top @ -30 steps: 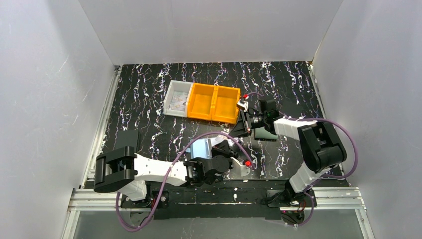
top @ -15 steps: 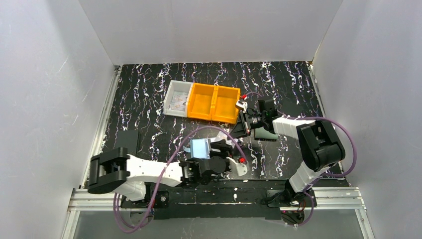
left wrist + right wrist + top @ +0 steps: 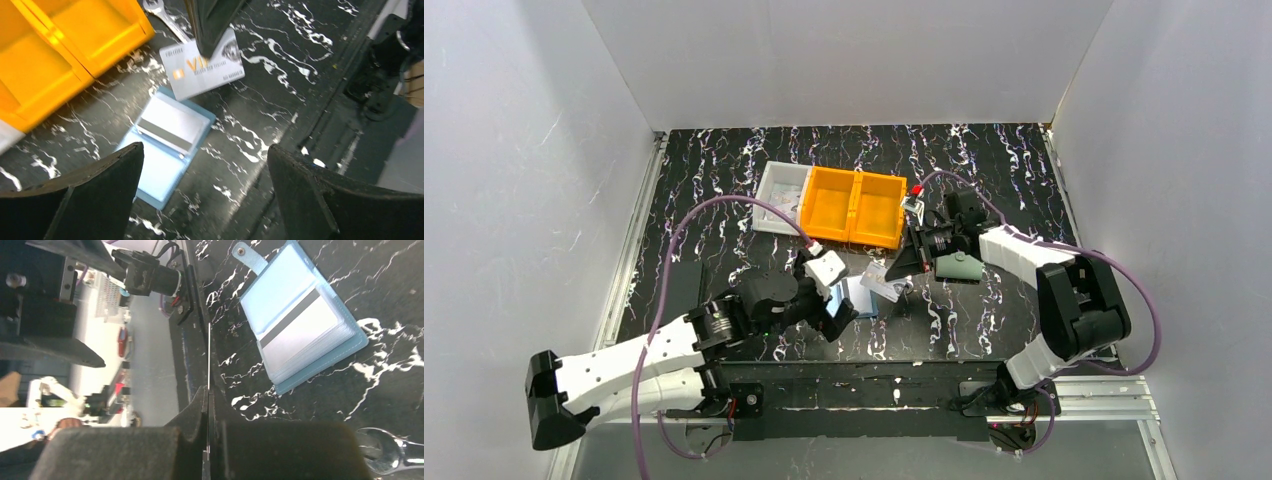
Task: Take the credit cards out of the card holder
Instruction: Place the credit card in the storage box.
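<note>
**Extraction step, one card out.** Right gripper (image 3: 207, 395) is clamped edge-on upon one credit card (image 3: 200, 72), just beyond the card holder (image 3: 152, 172). Left gripper (image 3: 204, 150) is spread wide and holds nothing; the open holder lies flat below it, between its fingers. Count: one holder, one card in the grip, one striped card (image 3: 170, 127) showing in a pocket, possibly more stacked beneath. Next move: set the held card aside, then pinch the pocketed card's free edge while the holder is pinned.

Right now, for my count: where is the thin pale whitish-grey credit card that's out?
Top centre of the left wrist view: the credit card, pinched in the right gripper, next to the open blue card holder.
</note>
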